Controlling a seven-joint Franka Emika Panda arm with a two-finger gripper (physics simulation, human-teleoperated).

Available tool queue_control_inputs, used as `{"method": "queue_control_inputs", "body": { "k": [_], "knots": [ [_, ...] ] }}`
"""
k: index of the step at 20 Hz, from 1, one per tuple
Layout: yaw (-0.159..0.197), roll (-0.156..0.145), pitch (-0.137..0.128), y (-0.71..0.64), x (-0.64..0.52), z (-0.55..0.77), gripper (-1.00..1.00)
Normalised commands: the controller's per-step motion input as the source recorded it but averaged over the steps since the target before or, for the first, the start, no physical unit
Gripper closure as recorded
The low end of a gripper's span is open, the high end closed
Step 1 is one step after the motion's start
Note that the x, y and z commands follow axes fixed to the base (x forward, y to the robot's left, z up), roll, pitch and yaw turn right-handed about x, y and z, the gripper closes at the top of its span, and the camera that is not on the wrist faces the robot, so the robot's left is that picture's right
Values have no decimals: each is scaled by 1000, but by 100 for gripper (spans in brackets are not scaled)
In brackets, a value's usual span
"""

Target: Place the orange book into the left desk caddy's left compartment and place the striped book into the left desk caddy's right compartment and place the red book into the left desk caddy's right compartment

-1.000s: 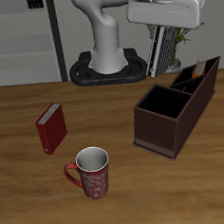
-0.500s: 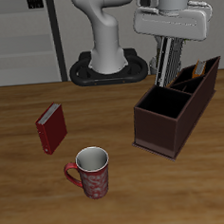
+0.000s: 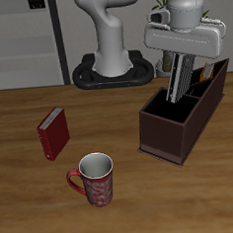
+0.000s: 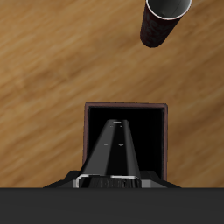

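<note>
My gripper (image 3: 186, 56) is shut on the striped book (image 3: 181, 79), a thin grey book that hangs upright with its lower end just over the right compartment (image 3: 165, 109) of the left desk caddy (image 3: 172, 135). The wrist view looks down the striped book's (image 4: 117, 149) edge into that black compartment (image 4: 149, 131). A bit of the orange book (image 3: 205, 75) shows in the taller slanted left compartment (image 3: 213, 89). The red book (image 3: 53, 133) stands on the table, far from the caddy.
A red patterned mug (image 3: 95, 180) stands near the table's front edge between the red book and the caddy; the wrist view shows the mug (image 4: 164, 19) beyond the caddy. The robot's base (image 3: 110, 71) is at the back.
My gripper has carried the striped book down and toward the table's front, from behind the caddy to just over its right compartment. The red book and the mug have not moved.
</note>
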Motion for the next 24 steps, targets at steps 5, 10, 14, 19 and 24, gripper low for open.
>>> {"method": "queue_control_inputs", "body": {
  "k": [5,10,14,19,24],
  "knots": [
    [-14,1,30,-18,92,-150,100],
    [-16,14,28,41,123,-151,100],
    [-14,7,38,1,161,-145,100],
    [-12,15,47,18,166,-157,100],
    [5,-4,59,-35,222,-249,100]
  ]
}}
